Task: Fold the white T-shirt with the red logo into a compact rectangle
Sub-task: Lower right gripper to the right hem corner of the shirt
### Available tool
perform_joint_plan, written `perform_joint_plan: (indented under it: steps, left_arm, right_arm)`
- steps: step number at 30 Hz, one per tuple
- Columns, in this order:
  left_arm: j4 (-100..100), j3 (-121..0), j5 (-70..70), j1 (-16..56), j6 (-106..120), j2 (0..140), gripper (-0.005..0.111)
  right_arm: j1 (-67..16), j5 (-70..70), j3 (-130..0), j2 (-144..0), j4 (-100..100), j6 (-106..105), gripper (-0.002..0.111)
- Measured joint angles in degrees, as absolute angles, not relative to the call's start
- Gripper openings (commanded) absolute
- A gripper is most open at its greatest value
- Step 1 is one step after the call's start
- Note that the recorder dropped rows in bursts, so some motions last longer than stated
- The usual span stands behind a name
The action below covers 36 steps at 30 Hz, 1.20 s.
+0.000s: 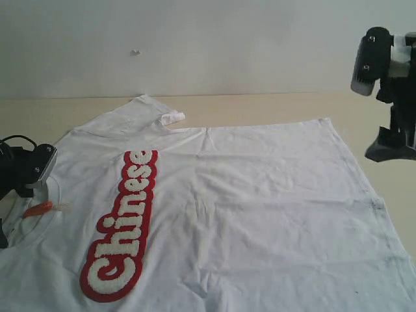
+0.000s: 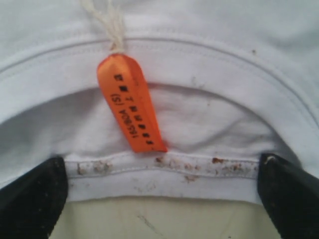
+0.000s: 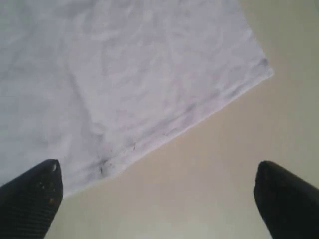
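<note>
The white T-shirt (image 1: 260, 195) lies spread chest-up on the tan table (image 1: 260, 104), its collar (image 2: 164, 167) toward the left arm and its hem toward the right arm. The red logo (image 1: 123, 227) faces up across the chest. The left gripper (image 2: 159, 199) is at the collar with jaws wide apart, 1 fingertip on each side of the ribbed edge near the orange tag (image 2: 130, 102). Contact with the cloth cannot be confirmed. The right gripper (image 3: 159, 199) hangs above the hem corner, jaws fully apart and holding nothing.
</note>
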<state>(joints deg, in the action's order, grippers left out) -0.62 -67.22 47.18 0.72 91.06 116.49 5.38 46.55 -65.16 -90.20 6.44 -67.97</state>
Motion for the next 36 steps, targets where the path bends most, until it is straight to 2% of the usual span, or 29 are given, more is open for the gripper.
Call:
perform_joint_plan:
  steps: [5,9,14,21,36]
  left_arm:
    - [-0.62,-67.22,47.18,0.72,91.06,116.49,0.105]
    - [-0.62,-67.22,47.18,0.72,91.06,116.49,0.105]
    - [-0.62,-67.22,47.18,0.72,91.06,116.49,0.105]
    - [-0.62,-67.22,47.18,0.72,91.06,116.49,0.105]
    - [-0.62,-67.22,47.18,0.72,91.06,116.49,0.105]
  right_arm:
    - [5.38,49.25,-65.16,-90.2,3.01,-67.42,0.105]
    - [5.38,41.37,-65.16,-90.45,3.6,-56.92,0.105]
    - [5.38,45.4,-65.16,-95.02,2.17,-75.52,0.105]
    - [5.38,47.9,-65.16,-103.06,0.0,-81.44,0.105]
    - [5.38,43.03,-65.16,-114.02,-3.11,-83.84,0.105]
